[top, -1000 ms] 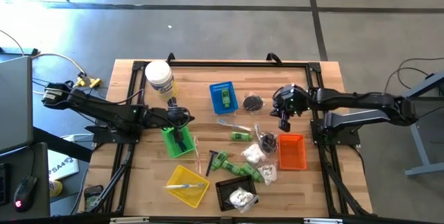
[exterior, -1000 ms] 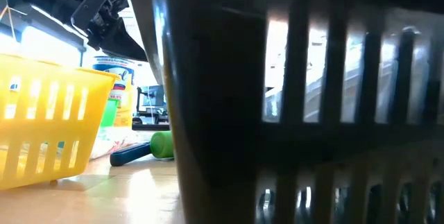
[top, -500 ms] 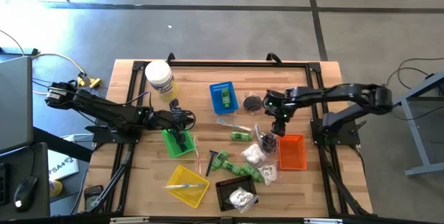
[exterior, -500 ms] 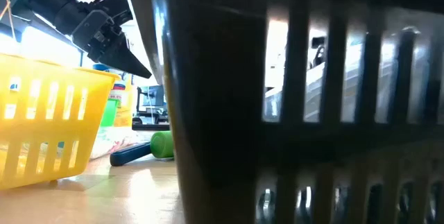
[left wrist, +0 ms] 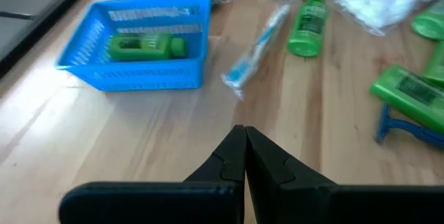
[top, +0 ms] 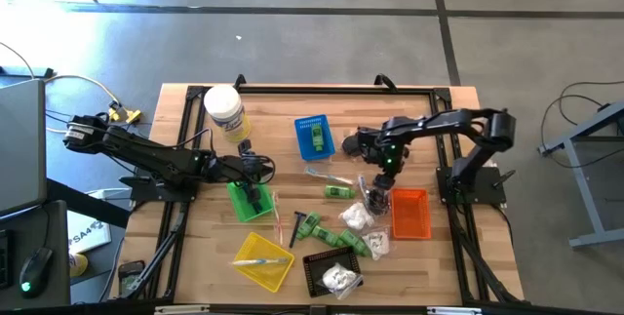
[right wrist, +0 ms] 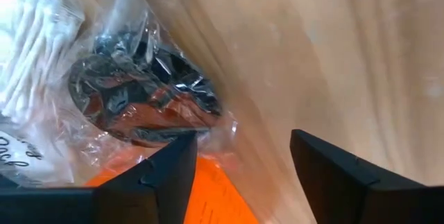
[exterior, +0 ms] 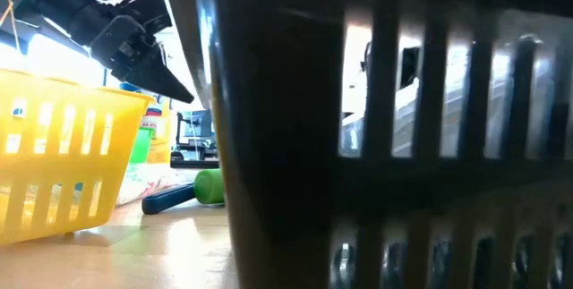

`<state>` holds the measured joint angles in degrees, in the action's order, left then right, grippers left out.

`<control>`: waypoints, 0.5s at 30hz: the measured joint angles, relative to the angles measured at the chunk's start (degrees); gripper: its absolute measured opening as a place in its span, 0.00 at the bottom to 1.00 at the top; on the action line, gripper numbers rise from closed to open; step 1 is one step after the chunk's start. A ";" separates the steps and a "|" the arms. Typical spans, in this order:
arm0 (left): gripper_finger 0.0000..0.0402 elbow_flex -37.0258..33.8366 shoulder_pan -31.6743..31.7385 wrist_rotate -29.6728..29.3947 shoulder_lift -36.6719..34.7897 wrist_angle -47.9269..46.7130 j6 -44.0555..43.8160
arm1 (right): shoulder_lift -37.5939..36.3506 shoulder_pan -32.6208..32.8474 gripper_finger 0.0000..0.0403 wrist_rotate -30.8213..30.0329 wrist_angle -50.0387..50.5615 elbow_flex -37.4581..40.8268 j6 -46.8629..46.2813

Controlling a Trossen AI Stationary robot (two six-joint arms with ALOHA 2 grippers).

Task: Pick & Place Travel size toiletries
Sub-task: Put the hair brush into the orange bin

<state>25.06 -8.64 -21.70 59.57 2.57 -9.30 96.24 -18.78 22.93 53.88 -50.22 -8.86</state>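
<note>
Here we hover our right gripper (right wrist: 239, 172), fingers spread, over a clear bag of black pieces (right wrist: 142, 102) beside the orange basket (top: 410, 214); next, descend and close. Our left gripper (left wrist: 244, 156), pinched empty, waits above the green basket (top: 250, 198).

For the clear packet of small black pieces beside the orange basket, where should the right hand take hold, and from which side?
Probably from above, at the packet's crinkled free edge on the bare-wood side. The film there lies loose and flat, while its other side presses against the orange basket and a cotton-swab packet. The right hand hangs open just above it, so a short drop looks enough.
</note>
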 joint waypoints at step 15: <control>0.00 -0.02 -0.02 2.11 0.00 -0.15 0.00 | 3.35 0.05 0.43 4.40 -0.43 -0.20 5.07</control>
<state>25.04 -8.67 -19.59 59.57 2.42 -9.30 99.59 -18.73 27.34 53.45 -50.41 -3.79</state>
